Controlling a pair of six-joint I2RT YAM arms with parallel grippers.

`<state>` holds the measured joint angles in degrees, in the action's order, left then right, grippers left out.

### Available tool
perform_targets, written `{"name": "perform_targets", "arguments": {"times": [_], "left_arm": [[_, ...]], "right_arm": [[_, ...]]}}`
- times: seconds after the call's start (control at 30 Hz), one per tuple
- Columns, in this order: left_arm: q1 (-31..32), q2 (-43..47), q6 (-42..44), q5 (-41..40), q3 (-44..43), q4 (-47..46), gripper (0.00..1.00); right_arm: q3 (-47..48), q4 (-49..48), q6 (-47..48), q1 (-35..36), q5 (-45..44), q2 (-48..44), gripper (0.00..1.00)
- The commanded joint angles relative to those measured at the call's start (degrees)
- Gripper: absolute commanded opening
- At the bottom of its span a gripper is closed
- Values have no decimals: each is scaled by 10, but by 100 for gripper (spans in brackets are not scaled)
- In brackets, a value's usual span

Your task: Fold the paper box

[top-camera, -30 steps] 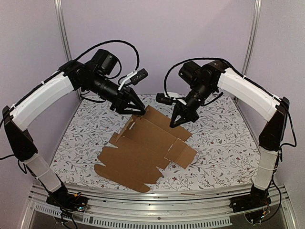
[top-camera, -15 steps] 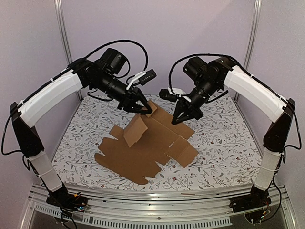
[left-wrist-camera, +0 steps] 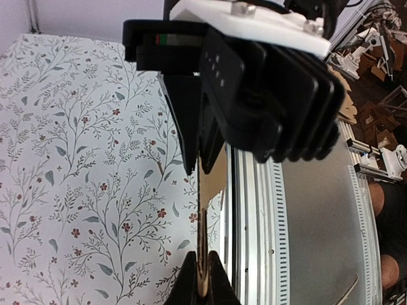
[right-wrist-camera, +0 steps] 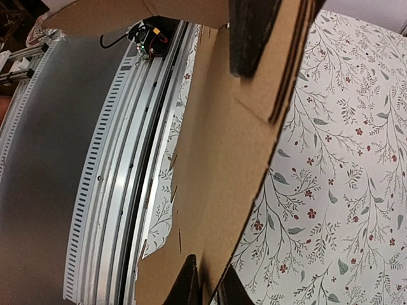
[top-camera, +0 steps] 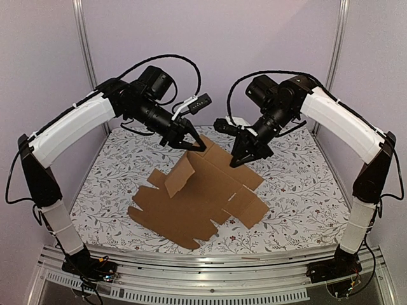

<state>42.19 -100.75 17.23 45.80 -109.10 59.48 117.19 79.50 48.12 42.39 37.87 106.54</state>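
The paper box [top-camera: 191, 206] is a flat brown die-cut sheet lying mid-table, its far part lifted off the cloth. One side flap [top-camera: 181, 175] stands up, tilted. My left gripper [top-camera: 202, 148] is shut on the sheet's far edge near its back corner. In the left wrist view the cardboard [left-wrist-camera: 211, 171] runs edge-on into the left gripper [left-wrist-camera: 202, 284]. My right gripper [top-camera: 234, 162] is opening at the far right edge. In the right wrist view the sheet [right-wrist-camera: 235, 140] passes between that gripper's [right-wrist-camera: 210, 287] fingertips, which sit close on either face.
A floral tablecloth [top-camera: 299, 184] covers the table. A metal rail [top-camera: 210, 260] runs along the near edge, with both arm bases on it. Upright frame posts [top-camera: 82, 38] stand at the back corners before purple walls.
The left gripper has closed on the cardboard edge. The side flap still stands up, and the right gripper has moved slightly back and up.
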Motion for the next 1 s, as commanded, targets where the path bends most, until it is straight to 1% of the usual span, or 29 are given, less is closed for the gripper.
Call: {"name": "perform_targets", "arguments": {"times": [0.0,0.07,0.17,0.23,0.3,0.33,0.43,0.53,0.6,0.67,0.97], "left_arm": [[3,-7,-11,-14,5,-2,0],[3,11,-13,-15,22,-17,0],[2,41,-20,-5,52,-46,0],[1,60,-28,1,70,-77,0],[-1,77,-43,5,93,-112,0],[-4,86,-58,5,107,-135,0],[-17,120,-107,12,169,-236,0],[-37,153,-163,27,238,-346,0],[-49,162,-192,47,266,-389,0],[-56,161,-214,60,281,-414,0],[-61,147,-253,53,315,-475,0]], "right_arm": [[-2,211,-2,-8,57,-28,16],[-3,214,-2,-46,90,-37,23],[-15,210,6,-130,144,-53,31],[-40,189,3,-179,169,-66,32],[-84,130,-14,-206,159,-78,33],[-110,98,-50,-207,138,-82,33],[-179,40,-78,-208,108,-101,32],[-212,22,-82,-207,106,-107,33],[-217,19,-80,-206,110,-107,33],[-217,13,-82,-200,110,-109,33],[-191,24,-74,-159,119,-103,34]]}}
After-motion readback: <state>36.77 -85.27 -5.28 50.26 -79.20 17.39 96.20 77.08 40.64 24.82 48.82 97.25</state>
